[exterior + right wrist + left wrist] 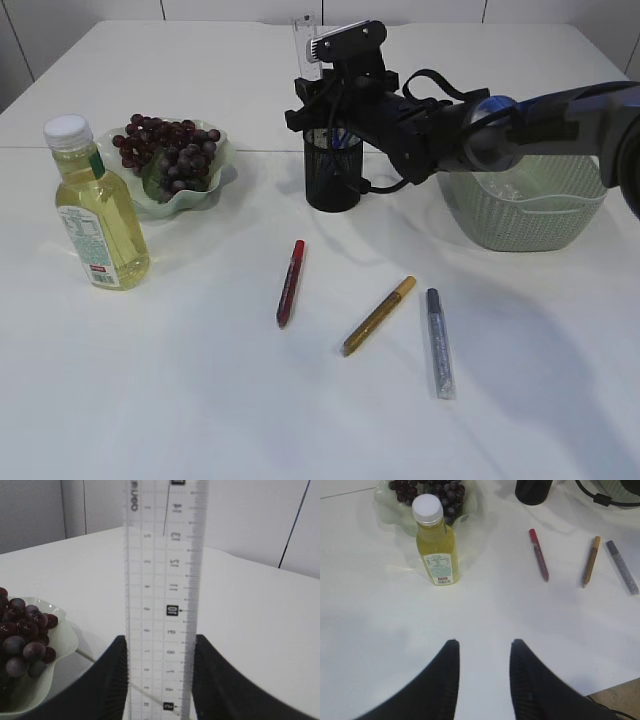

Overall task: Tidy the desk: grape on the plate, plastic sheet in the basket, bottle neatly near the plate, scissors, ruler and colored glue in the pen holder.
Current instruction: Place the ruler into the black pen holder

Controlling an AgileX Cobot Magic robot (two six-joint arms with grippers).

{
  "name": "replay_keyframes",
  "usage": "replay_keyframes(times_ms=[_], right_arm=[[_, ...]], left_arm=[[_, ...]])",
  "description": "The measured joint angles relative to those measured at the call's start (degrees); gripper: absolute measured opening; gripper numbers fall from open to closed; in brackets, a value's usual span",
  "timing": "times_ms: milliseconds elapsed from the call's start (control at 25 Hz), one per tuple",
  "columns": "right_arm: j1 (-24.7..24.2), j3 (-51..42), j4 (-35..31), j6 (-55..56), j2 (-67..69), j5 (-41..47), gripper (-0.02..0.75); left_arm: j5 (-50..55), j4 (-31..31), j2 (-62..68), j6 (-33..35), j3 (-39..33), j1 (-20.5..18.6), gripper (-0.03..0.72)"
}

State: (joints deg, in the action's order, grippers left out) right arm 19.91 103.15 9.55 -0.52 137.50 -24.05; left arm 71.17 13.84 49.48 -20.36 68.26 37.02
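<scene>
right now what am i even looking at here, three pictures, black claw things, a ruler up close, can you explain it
It is one desk seen by three cameras at the same moment. The wide picture looks down from the front at a two-armed robot's workspace. The other two come from cameras on the wrists, so each shows its own gripper's black fingers at the bottom.

The right gripper is clamped on a clear ruler, holding it upright over the black mesh pen holder. The left gripper is open and empty above the table.

On the white table are a bottle of yellow drink, grapes on a pale green plate, a green basket, and three glue pens: red, gold, silver.
</scene>
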Motion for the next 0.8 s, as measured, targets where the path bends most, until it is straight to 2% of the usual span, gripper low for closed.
replay_keyframes(times_ms=[160, 400, 560, 800], right_arm=[[0.0, 0.0, -0.49, 0.0, 0.0, 3.39, 0.336], [0.0, 1.18, -0.73, 0.0, 0.0, 4.92, 0.442], [0.0, 2.74, -1.6, 0.0, -0.13, 7.94, 0.458], [0.0, 2.97, -2.18, 0.0, -5.94, 17.99, 0.459]], left_arm=[[0.0, 0.0, 0.0, 0.0, 0.0, 0.0, 0.244], [-0.12, 0.0, 0.0, 0.0, 0.0, 0.0, 0.243], [-0.21, 0.0, 0.0, 0.0, 0.0, 0.0, 0.243], [-0.21, 0.0, 0.0, 0.0, 0.0, 0.0, 0.243]])
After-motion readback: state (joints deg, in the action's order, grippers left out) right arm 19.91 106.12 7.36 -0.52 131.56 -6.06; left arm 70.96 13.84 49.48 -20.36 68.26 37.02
